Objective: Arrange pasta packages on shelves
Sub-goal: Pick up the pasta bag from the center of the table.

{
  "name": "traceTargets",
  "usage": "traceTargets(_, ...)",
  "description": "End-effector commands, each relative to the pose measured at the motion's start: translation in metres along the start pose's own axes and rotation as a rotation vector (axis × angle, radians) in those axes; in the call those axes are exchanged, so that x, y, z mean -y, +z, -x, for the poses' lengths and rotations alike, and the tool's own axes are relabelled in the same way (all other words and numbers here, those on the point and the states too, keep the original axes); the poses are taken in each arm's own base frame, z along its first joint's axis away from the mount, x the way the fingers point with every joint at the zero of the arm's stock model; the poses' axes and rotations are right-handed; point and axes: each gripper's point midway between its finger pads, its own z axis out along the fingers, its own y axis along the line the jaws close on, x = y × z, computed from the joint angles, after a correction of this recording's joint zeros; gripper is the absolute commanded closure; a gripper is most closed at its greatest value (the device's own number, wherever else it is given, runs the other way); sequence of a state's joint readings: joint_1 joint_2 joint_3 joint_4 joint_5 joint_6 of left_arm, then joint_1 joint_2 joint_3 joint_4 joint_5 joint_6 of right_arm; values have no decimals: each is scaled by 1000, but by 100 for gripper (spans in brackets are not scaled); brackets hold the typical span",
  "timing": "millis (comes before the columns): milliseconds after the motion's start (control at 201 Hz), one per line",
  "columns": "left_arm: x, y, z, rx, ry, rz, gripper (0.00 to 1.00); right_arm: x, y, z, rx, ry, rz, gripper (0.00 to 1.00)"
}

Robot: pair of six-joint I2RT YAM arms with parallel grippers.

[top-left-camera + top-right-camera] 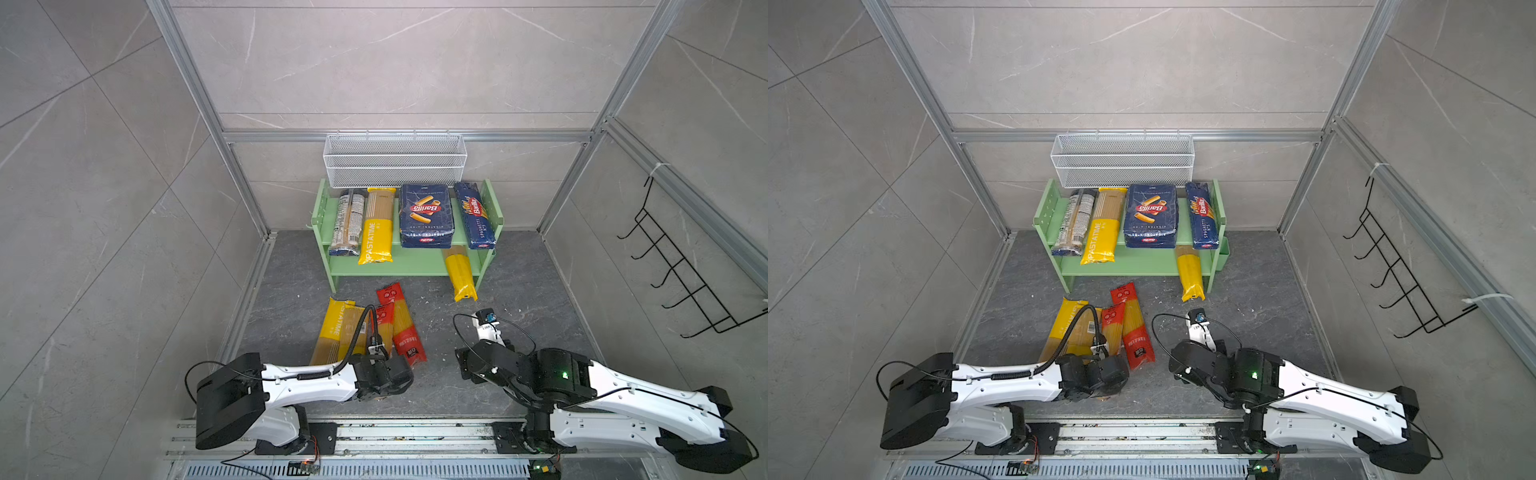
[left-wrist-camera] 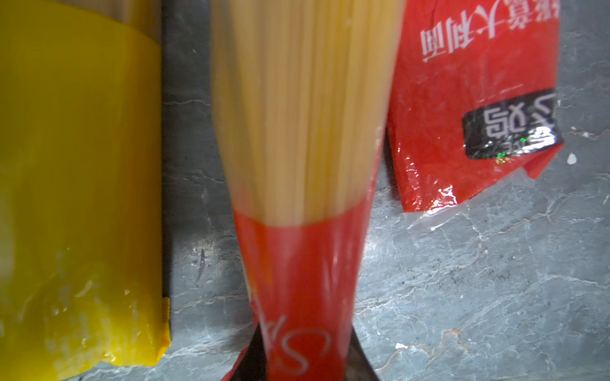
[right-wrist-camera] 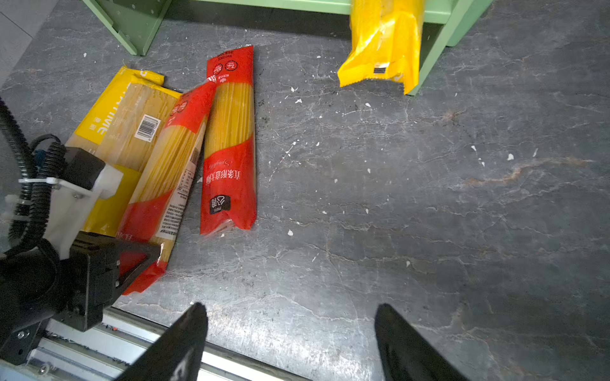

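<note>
Dark grey stone-look surface [image 1: 519, 291], tiled walls all round, and I'd say I'm a bit past halfway. On the top board of the shelves [image 1: 399, 266] there are four packs lying flat side by side: the clear bag [image 1: 348, 220], a yellow pack [image 1: 376, 232], the wide Barilla [image 1: 426, 216] and the narrow Barilla [image 1: 476, 216]. A fifth yellow one [image 1: 459, 274] is on the lower board but pokes out well past the front edge, so it probably wants a push.

Four are left on the surface: two yellow packs [image 1: 332, 328] and two red ones. My left hand [image 2: 308, 359] is clamped on the near end of the middle red pack [image 3: 168, 158]. Its long axis runs from me roughly towards the shelves, with the far end beside the other red pack [image 1: 405, 332]. My right hand [image 3: 290, 316] hangs wide open, holding nothing.
</note>
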State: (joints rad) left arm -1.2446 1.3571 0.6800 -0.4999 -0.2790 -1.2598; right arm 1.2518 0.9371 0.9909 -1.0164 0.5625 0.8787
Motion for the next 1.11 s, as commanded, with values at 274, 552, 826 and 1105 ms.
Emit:
traceTargets(274, -49, -18, -4, 29, 50, 97, 100, -19, -1, 15, 23, -17, 39, 18)
traceTargets(552, -43, -37, 5, 117, 102, 73, 100, -29, 2, 21, 25, -30, 48, 18)
traceTargets(826, -37, -52, 19, 240, 136, 36, 100, -29, 0, 24, 29, -20, 54, 18)
traceTargets(1105, -25, -65, 25, 322, 199, -6, 100, -28, -3, 28, 33, -14, 56, 18)
